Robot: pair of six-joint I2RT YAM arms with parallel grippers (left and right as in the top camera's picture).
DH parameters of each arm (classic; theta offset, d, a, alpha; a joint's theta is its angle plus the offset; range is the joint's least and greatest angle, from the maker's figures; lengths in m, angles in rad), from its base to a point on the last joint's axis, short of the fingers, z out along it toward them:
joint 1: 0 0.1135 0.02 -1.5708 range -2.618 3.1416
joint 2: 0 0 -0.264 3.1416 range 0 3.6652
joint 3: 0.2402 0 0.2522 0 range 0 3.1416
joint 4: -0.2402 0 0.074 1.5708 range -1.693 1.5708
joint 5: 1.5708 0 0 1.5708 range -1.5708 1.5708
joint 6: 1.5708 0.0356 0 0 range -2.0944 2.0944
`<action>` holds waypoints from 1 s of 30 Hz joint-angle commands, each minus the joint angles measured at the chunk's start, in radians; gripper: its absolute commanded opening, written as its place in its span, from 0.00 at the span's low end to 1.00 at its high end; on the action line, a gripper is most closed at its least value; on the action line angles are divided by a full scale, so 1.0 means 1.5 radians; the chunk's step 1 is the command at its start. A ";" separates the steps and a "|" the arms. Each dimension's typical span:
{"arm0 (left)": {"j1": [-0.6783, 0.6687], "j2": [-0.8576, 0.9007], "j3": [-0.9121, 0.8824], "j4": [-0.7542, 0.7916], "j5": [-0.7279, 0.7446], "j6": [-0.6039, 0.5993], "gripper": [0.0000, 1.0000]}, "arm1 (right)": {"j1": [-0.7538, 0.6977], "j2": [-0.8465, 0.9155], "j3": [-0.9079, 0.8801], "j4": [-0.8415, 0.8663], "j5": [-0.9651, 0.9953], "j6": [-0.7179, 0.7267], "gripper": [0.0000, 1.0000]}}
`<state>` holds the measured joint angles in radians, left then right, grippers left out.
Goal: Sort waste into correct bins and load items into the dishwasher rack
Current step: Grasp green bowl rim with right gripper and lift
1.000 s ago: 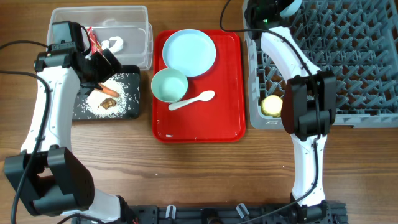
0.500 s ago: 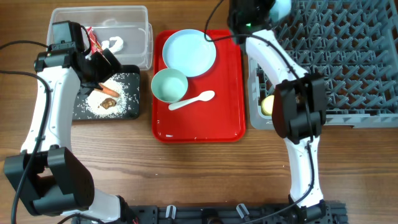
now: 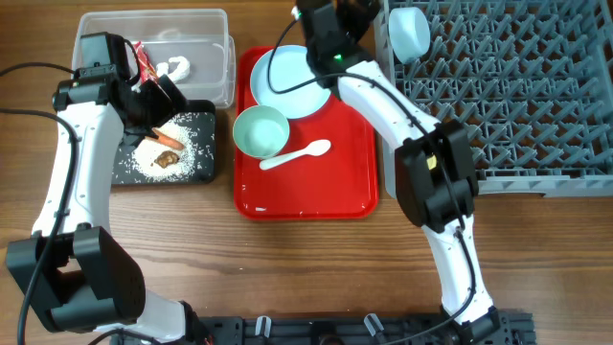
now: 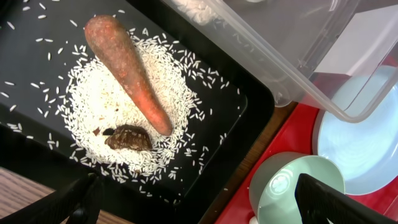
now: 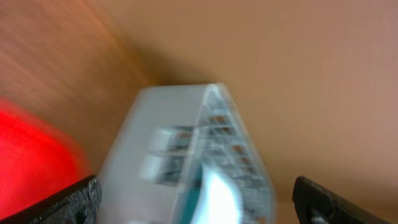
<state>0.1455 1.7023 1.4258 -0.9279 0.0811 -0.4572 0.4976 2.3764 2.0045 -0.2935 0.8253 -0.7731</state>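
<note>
A light blue bowl (image 3: 410,31) stands on edge at the far left corner of the grey dishwasher rack (image 3: 517,96). My right gripper (image 3: 352,13) is open just left of it, above the far edge of the light blue plate (image 3: 287,91). Its wrist view is blurred; the right gripper (image 5: 199,211) holds nothing and faces the rack corner (image 5: 180,155). A second bowl (image 3: 261,131) and a white spoon (image 3: 297,153) lie on the red tray. My left gripper (image 3: 165,103) hangs open over the black tray (image 3: 196,168). There the carrot (image 4: 127,71) and a brown scrap (image 4: 127,138) lie on rice (image 4: 99,102).
The clear tub (image 3: 211,48) at the far left holds a red wrapper (image 3: 144,62) and crumpled white paper (image 3: 178,67). The red tray (image 3: 316,196) lies between the bins and the rack. My right arm (image 3: 431,177) crosses the rack's left edge.
My right arm swung left from the rack's far corner to the red tray's far edge. Its gripper opened and left the bowl standing in the rack. The left arm has not moved.
</note>
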 commanded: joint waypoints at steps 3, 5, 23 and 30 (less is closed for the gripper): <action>-0.003 -0.008 0.001 -0.001 0.008 0.003 1.00 | 0.012 -0.140 -0.002 -0.333 -0.578 0.361 1.00; -0.003 -0.008 0.001 -0.001 0.008 0.003 1.00 | 0.012 -0.138 -0.003 -0.391 -0.767 0.436 0.98; -0.003 -0.008 0.001 -0.001 0.008 0.003 1.00 | 0.054 -0.116 -0.229 -0.271 -0.723 0.921 0.39; -0.003 -0.008 0.001 -0.001 0.008 0.003 1.00 | 0.054 -0.106 -0.229 -0.268 -0.713 0.937 0.04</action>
<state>0.1455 1.7023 1.4258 -0.9283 0.0811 -0.4572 0.5793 2.2013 1.6691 -0.6991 -0.2630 0.6163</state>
